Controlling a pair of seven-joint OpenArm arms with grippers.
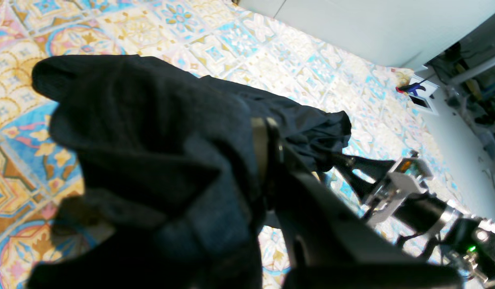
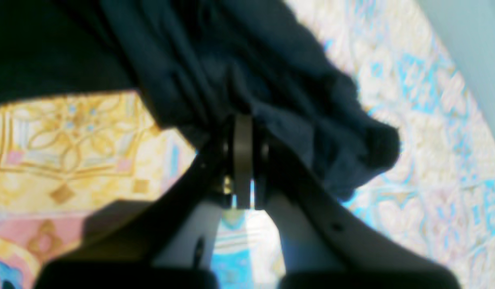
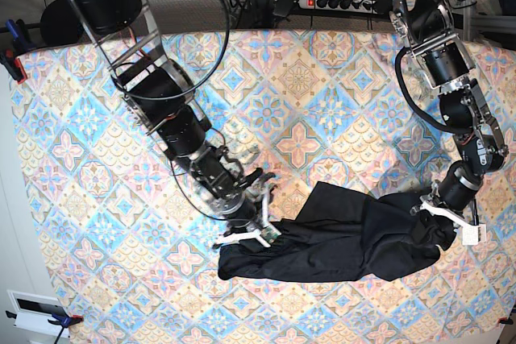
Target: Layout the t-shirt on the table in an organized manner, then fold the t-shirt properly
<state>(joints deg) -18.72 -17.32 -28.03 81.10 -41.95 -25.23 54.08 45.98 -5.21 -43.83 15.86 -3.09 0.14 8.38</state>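
We see the table [image 3: 306, 78], wide and covered in pastel diamond tiles, carrying the black t-shirt [image 3: 347, 239], which is bunched and stretched into a long rumpled band across its near part, one end by each arm. On the base view's right our left hand [image 3: 439, 209] is clamped on one end of the cloth, which in its wrist view hangs in heavy folds over the fingers [image 1: 260, 148]. On the base view's left our right hand [image 3: 260, 227] is pinched together on the other end, dark fabric gathered at its fingertips [image 2: 242, 156].
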